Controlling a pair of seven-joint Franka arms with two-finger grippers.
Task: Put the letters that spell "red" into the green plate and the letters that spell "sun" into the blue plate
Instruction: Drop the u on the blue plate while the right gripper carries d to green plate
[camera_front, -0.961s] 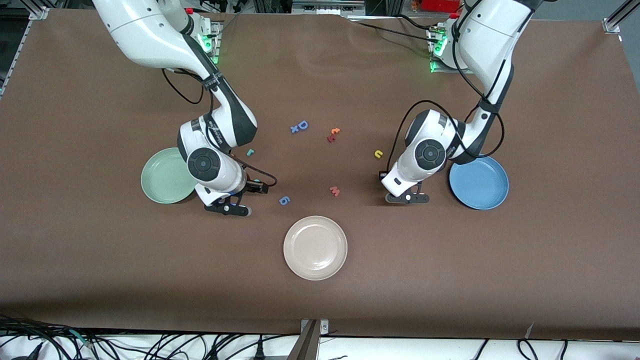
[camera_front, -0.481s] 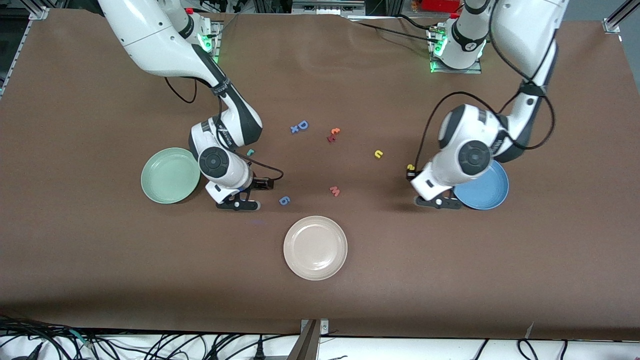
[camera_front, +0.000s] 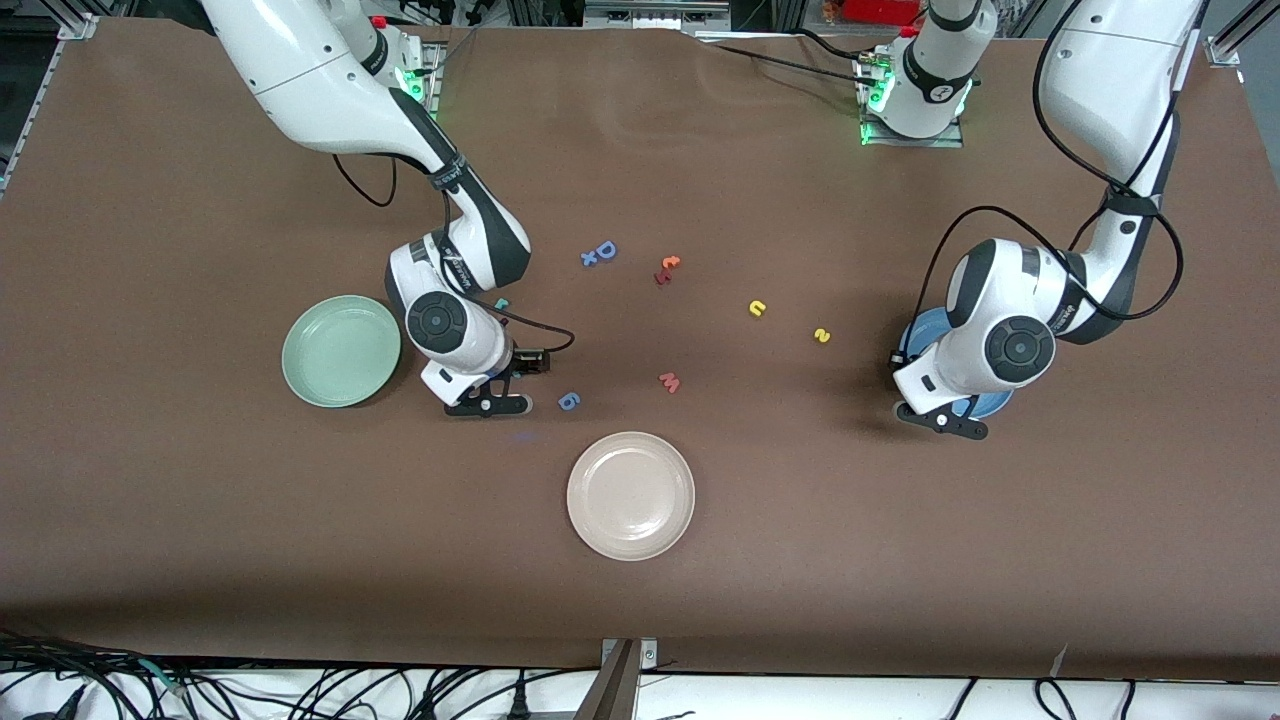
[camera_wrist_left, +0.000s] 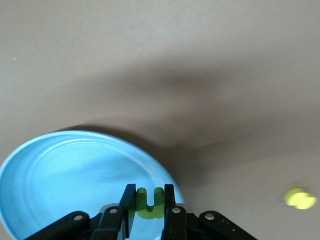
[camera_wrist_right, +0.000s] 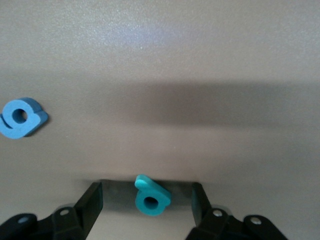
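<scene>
In the left wrist view my left gripper (camera_wrist_left: 149, 192) is shut on the green "u" letter (camera_wrist_left: 149, 205) just above the rim of the blue plate (camera_wrist_left: 60, 170). The front view shows that gripper (camera_front: 945, 420) over the blue plate (camera_front: 918, 330), most of which the arm hides. My right gripper (camera_wrist_right: 146, 192) stands open low over the table, with the teal "d" (camera_wrist_right: 151, 196) lying between its fingers, touching neither. The front view places it (camera_front: 488, 404) beside the green plate (camera_front: 340, 350). On the table lie a teal "r" (camera_front: 501, 303), a yellow "n" (camera_front: 758, 308) and a yellow "s" (camera_front: 821, 335).
A blue "6" piece (camera_front: 568, 401) lies close to my right gripper, toward the left arm's end. A pink "w" (camera_front: 669, 382), a red and orange pair (camera_front: 667, 268) and a blue "D" (camera_front: 604, 250) sit mid-table. A cream plate (camera_front: 630, 495) is nearest the front camera.
My left arm carried the green letter toward its own end of the table, uncovering the yellow "s", and now hangs over the blue plate. My right gripper shifted slightly toward the blue "6".
</scene>
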